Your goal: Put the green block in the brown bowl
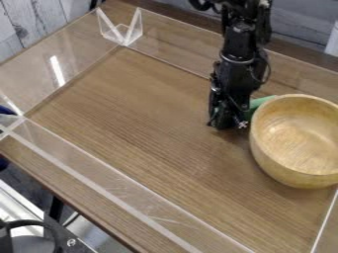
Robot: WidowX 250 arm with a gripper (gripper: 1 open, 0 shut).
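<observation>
"Small bright green rectangular block, where's it at?"

"On the brown wood-grain tabletop, b/w the black robot gripper & the round light tan wooden bowl. Only a bit of green shows, at the bowl's upper-left edge in the cam view."

"So it's outside the bowl?"

"Yep, outside, just beside the rim. Can't tell if they touch. Bowl's upright, thick rim, nothing seen in it."

"And the gripper, open or closed?"

"Clenched, fingers low by the tabletop, L of the bowl in the pic. Can't tell if it's got any of the block (dark parts all blend together, v. annoying). Arm comes down from the top edge, approx. vertical."

"What else is around?"

"Clear shiny strip running diag. across the lower L of the table. White angular outline near the top L. Black curved thing in the bottom L corner, partly cut off, so no ID. Grey plank-like surface up in the top L corner."
</observation>
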